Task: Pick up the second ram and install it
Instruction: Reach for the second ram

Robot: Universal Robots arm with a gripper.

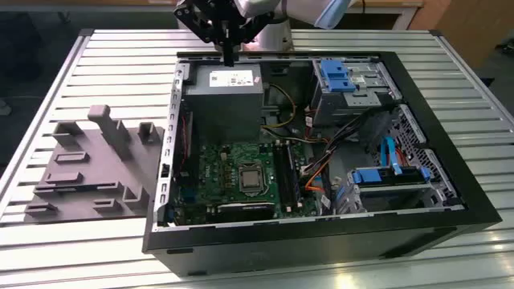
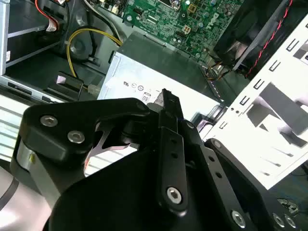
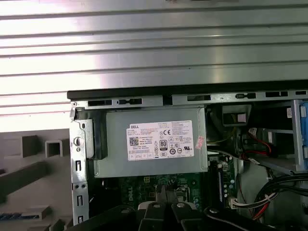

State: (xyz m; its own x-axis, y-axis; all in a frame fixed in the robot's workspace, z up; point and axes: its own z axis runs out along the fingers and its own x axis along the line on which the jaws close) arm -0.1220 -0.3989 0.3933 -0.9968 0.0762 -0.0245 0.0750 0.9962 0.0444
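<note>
Hovering over the power supply (image 1: 225, 90), ten o'clock in the computer case (image 1: 449, 198), claw (image 1: 230, 62) closed; likely mid-transfer, its hold on the second ram unclear.

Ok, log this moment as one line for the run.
gripper: above power supply | power supply: inside open computer case | grey fixture: beside case, exterior view's left

Matt black hand (image 1: 230, 59), ribbed metal table (image 1: 88, 57)

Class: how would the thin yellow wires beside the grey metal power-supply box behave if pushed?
Probably floppy: the thin yellow wires lie in a loose curve. Likely light, being slender. They may spring back: one end is fixed beside the grey metal power-supply box.
</note>
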